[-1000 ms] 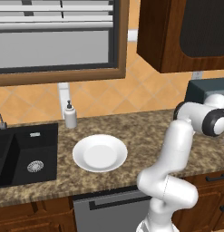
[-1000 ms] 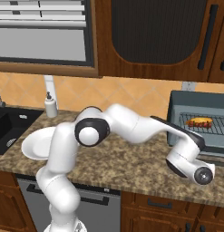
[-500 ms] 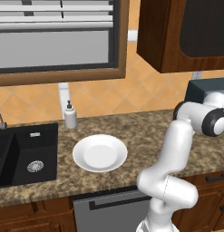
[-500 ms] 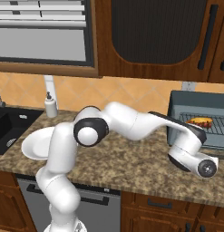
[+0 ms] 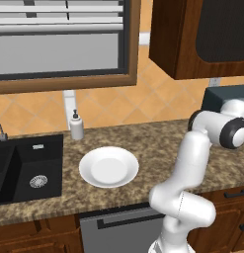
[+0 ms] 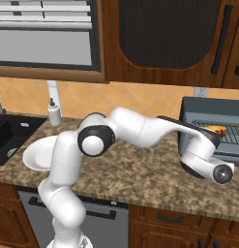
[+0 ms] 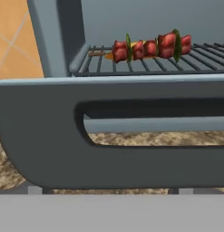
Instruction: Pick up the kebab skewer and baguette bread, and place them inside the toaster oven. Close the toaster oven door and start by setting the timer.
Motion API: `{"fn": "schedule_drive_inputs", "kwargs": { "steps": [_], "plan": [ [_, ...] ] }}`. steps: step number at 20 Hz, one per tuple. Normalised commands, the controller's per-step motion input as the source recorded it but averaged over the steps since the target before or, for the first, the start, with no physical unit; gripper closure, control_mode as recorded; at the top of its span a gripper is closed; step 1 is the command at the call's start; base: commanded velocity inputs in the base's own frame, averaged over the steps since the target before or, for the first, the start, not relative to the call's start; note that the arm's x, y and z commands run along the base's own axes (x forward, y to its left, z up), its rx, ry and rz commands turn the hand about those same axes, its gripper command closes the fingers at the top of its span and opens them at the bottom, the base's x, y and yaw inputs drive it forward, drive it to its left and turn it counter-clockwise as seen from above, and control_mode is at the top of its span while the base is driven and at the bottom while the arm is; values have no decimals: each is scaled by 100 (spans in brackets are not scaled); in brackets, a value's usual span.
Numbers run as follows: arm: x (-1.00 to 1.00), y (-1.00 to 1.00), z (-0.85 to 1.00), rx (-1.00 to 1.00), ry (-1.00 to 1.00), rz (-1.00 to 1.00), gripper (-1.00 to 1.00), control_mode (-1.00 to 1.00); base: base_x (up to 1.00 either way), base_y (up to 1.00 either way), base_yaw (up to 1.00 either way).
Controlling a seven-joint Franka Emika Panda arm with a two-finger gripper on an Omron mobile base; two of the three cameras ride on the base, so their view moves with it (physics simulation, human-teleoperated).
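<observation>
The toaster oven (image 6: 208, 109) stands at the counter's right end, and its blue-grey corner (image 5: 224, 95) also shows in the left base view. The toaster oven door (image 7: 41, 136) is partly raised, its bar handle (image 7: 154, 165) close in front of the hand camera. On the wire rack inside lies the kebab skewer (image 7: 149, 47), with red meat chunks and green slices. A golden-orange bit of the baguette bread (image 6: 216, 129) shows on the rack just behind it. My gripper (image 6: 197, 159) hovers low in front of the open door, open, holding nothing.
A white plate (image 5: 108, 166) sits bare on the granite counter left of the arm. A soap dispenser (image 5: 76, 126) stands by the wall beside the black sink (image 5: 24, 168). Dark wood cabinets (image 6: 169, 34) hang over the oven. My arm spans the counter between plate and oven.
My hand has drifted slightly closer to the oven mouth. The skewer and bread stay on the rack, and the door has swung partway up.
</observation>
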Motion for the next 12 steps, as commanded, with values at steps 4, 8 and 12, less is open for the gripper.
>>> {"fn": "schedule_drive_inputs", "kwargs": {
  "steps": [4, 8, 12],
  "plan": [
    [54, -8, 25, 4, 0, -2, -100, -100, 0, 0, 0],
    [61, -1, 22, 3, 0, 0, -100, -100, 0, 0, 0],
    [67, 0, 26, 4, 0, 0, -100, -100, 0, 0, 0]
  ]
}}
